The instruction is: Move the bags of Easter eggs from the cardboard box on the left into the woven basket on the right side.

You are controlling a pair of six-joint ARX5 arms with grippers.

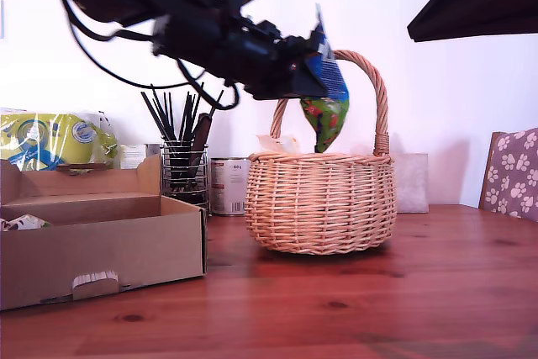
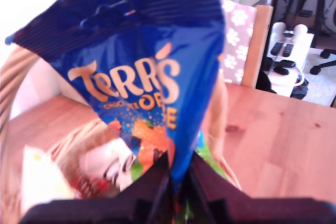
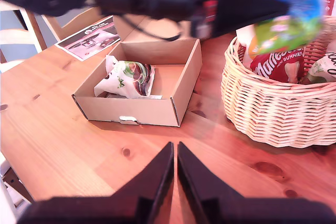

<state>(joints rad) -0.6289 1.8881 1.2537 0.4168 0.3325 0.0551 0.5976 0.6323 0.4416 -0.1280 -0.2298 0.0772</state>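
My first gripper (image 1: 313, 73) is shut on the top of a dark blue bag with orange lettering (image 2: 147, 77). The bag (image 1: 329, 102) hangs above the woven basket (image 1: 321, 203), under its arched handle. The basket (image 3: 273, 108) holds a red bag (image 3: 275, 61) and other bags. The cardboard box (image 3: 142, 111) stands at the exterior view's left (image 1: 101, 250), with a green-and-white bag (image 3: 128, 77) inside. My second gripper (image 3: 175, 148) is shut on nothing, above bare table in front of the box.
Behind the box are a yellow-green plastic pack (image 1: 50, 140), a black wire holder of dark sticks (image 1: 181, 153) and a tin (image 1: 229, 184). A paw-print chair (image 1: 513, 174) stands at the exterior view's right. A leaflet (image 3: 92, 38) lies beyond the box.
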